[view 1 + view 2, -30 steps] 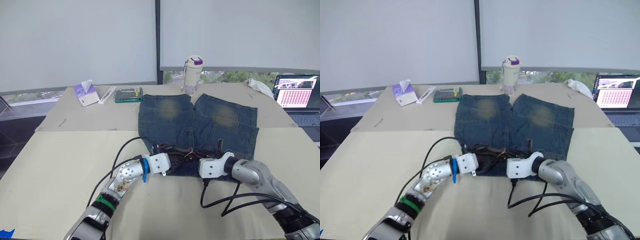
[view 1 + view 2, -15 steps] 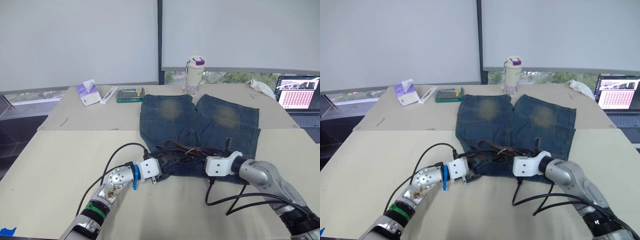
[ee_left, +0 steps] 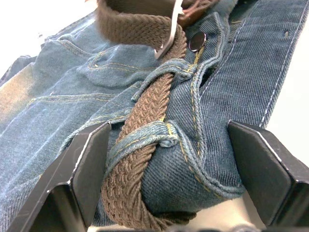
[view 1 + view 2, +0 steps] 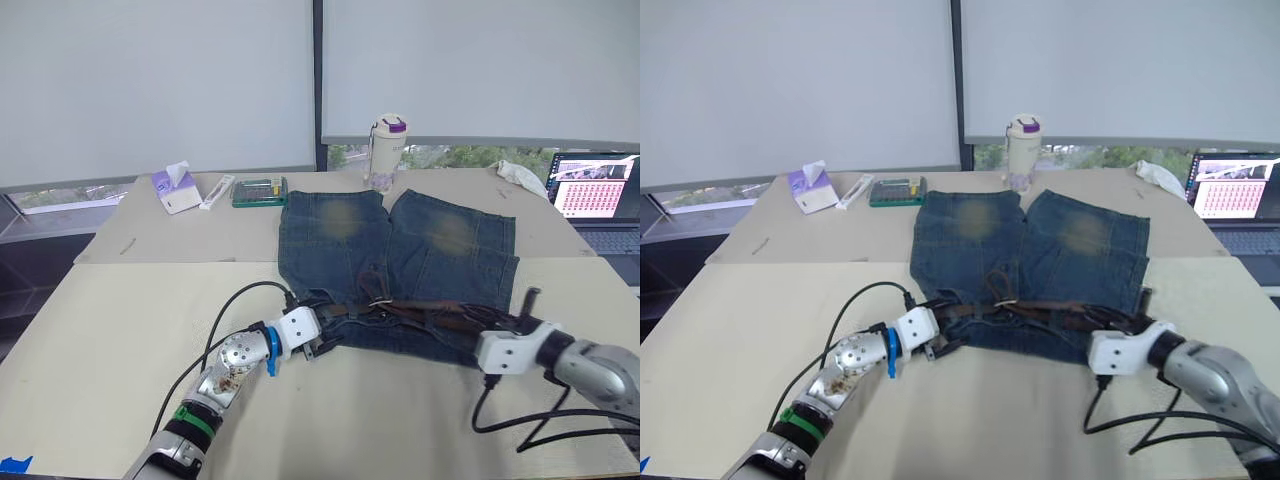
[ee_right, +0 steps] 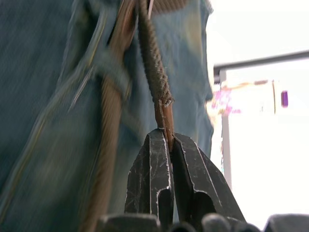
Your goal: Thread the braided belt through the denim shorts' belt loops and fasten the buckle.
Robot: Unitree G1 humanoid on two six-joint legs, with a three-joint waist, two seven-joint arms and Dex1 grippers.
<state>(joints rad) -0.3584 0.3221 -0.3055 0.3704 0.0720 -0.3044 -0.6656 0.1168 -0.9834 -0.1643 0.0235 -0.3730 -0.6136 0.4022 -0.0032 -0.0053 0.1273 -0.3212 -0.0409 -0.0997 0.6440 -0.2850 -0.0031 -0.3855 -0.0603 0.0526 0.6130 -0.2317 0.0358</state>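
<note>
A: Where are the denim shorts (image 4: 398, 262)?

B: Flat on the beige surface (image 4: 120, 330), waistband toward the robot, legs pointing at the window. The braided belt (image 4: 430, 312) runs along that waistband.

A: Is it through any belt loops?

B: In the left wrist view, yes. The brown braid passes under 2 of the belt loops (image 3: 145, 137) at the waistband's left corner, with the silver buckle (image 3: 169, 36) and a metal button farther along.

A: What about the left gripper (image 3: 169, 183)?

B: Its jaws are spread wide, 1 finger on each side of that bunched waistband corner. I can't tell whether the pads touch the cloth.

A: And the right gripper (image 5: 166, 159)?

B: Its jaws are pressed together, pinching the belt's leather tip. The belt rises taut from the fingertips. From the head camera, that gripper sits by the shorts' right edge, just above the surface.

A: Anything else out there?

B: At the far edge, a white bottle with a purple lid (image 4: 385, 150), a tissue pack (image 4: 172, 187), a green case (image 4: 259, 190), and an open laptop (image 4: 596, 190) at far right.
</note>
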